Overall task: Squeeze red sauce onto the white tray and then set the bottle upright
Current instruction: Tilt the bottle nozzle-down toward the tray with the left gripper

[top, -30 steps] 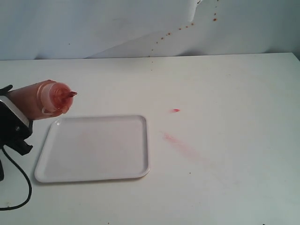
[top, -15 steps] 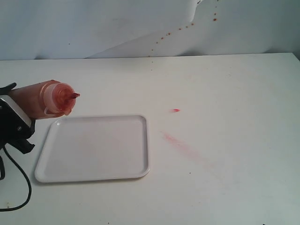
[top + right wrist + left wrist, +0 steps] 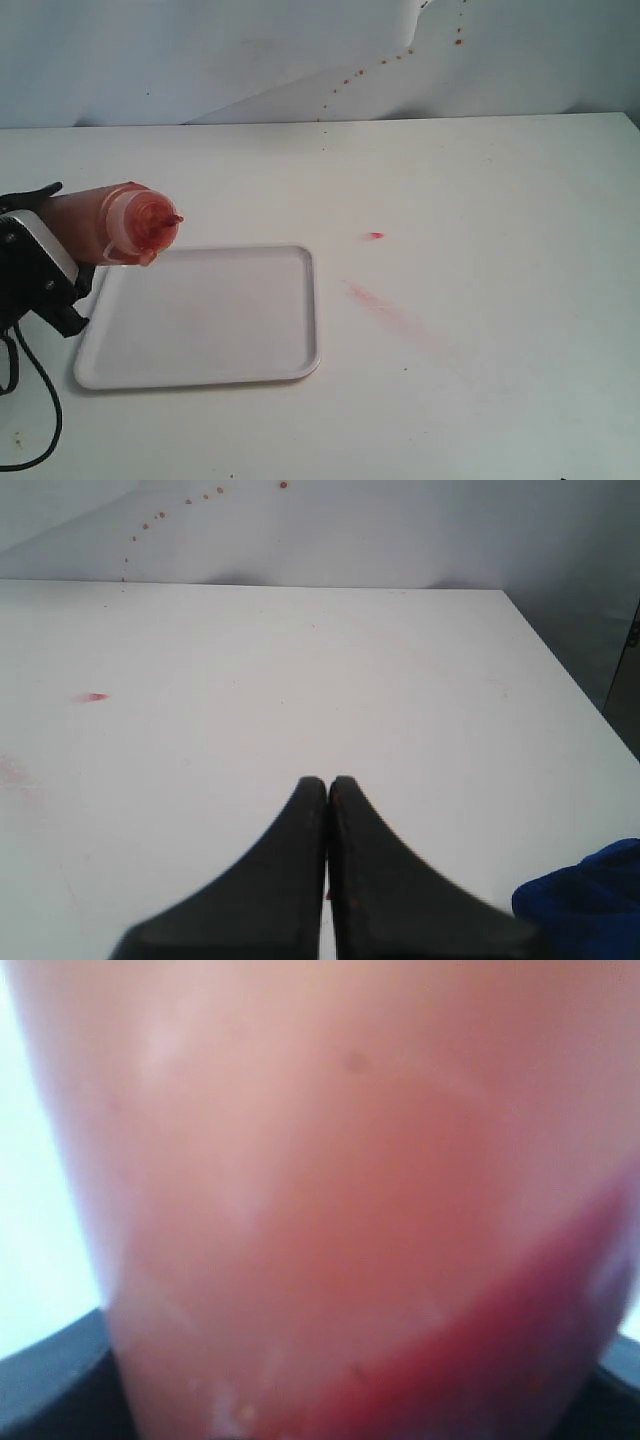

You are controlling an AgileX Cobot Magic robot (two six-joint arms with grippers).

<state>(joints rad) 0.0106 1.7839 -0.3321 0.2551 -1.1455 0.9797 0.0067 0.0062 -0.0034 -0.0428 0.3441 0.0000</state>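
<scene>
The bottle (image 3: 110, 225), translucent orange-red, lies nearly level in the air with my left gripper (image 3: 62, 235) shut on its body. Its red nozzle (image 3: 172, 218) points right, over the far left corner of the white tray (image 3: 210, 320). The tray lies flat on the table and its surface shows plain white. In the left wrist view the bottle (image 3: 330, 1180) fills the frame, with dark red sauce (image 3: 500, 1360) pooled along one side inside it. My right gripper (image 3: 328, 783) is shut on nothing above bare table; it does not show in the exterior view.
A small red spot (image 3: 375, 236) and a faint pale-red smear (image 3: 385, 308) mark the table right of the tray. Red specks (image 3: 380, 62) dot the back wall. A blue cloth (image 3: 585, 900) sits beside the right gripper. A black cable (image 3: 45, 440) loops at the front left.
The left gripper has carried the bottle to the right, so the nozzle now reaches over the tray's far left corner. The right gripper has stayed shut.
</scene>
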